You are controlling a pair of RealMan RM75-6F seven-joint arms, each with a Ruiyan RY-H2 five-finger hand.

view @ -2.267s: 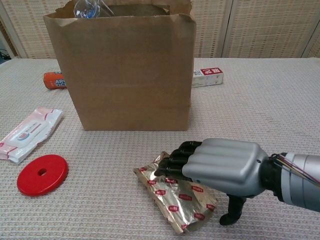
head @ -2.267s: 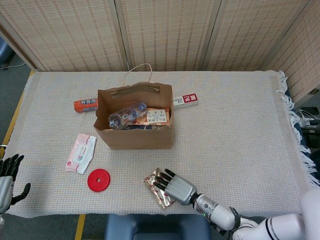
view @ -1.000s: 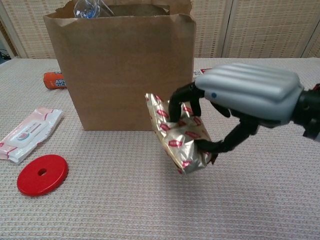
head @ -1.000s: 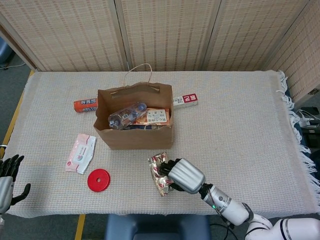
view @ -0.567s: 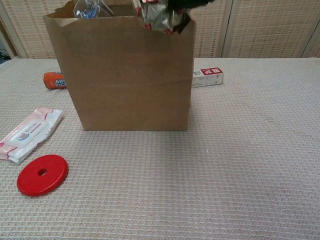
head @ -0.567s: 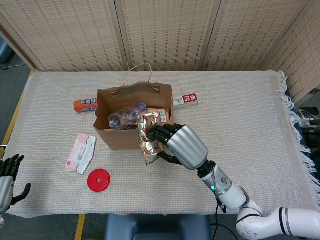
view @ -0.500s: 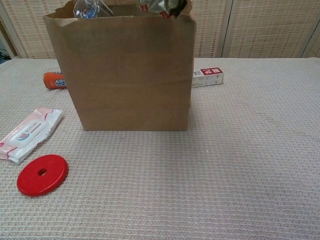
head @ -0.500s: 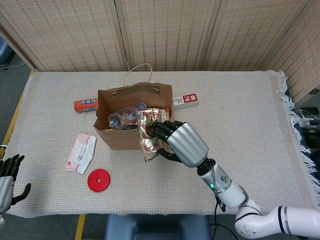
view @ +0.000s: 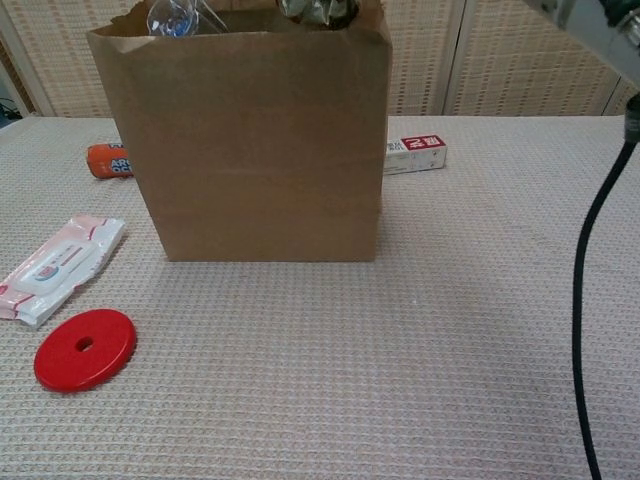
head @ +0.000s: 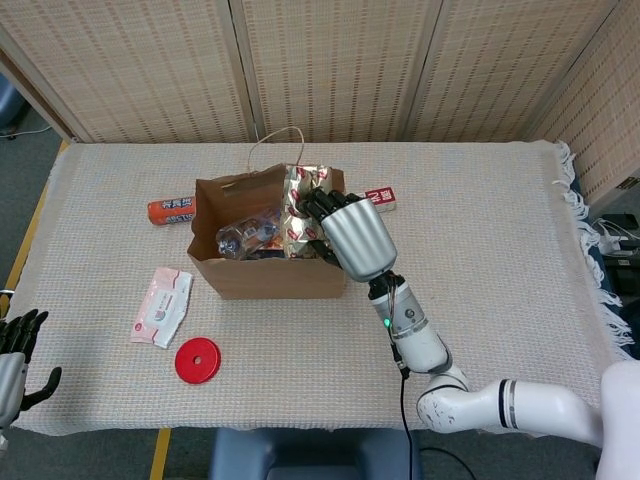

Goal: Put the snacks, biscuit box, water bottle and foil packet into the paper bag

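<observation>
At the far left edge of the head view my left hand (head: pixel 12 350) is held level, higher than the table (head: pixel 500 250), off its near corner, fingers spread apart and holding nothing. Moving right, a pink-and-white wipes pack (head: pixel 162 306) lies flat on the woven cloth, and just beyond it toward the near edge sits a red disc (head: pixel 197 360) with a hole in its middle. Farther back, an orange tube (head: pixel 171 210) lies on its side, touching or nearly touching the left wall of the paper bag (view: pixel 255 150).

The bag stands upright with its mouth open. Inside, the water bottle (head: pixel 243 235) lies tilted toward the left, its clear top peeking above the rim in the chest view. Other packets lie beneath it, too hidden for me to name.

My right hand (head: pixel 345 232) is over the right half of the bag's mouth, fingers curled tight around the foil packet (head: pixel 298 210). The packet stands nearly upright, its lower part down inside the opening and its top above the rim. Behind my hand, a red-and-white box (head: pixel 380 198) lies on the cloth just beside the bag's back right corner.
</observation>
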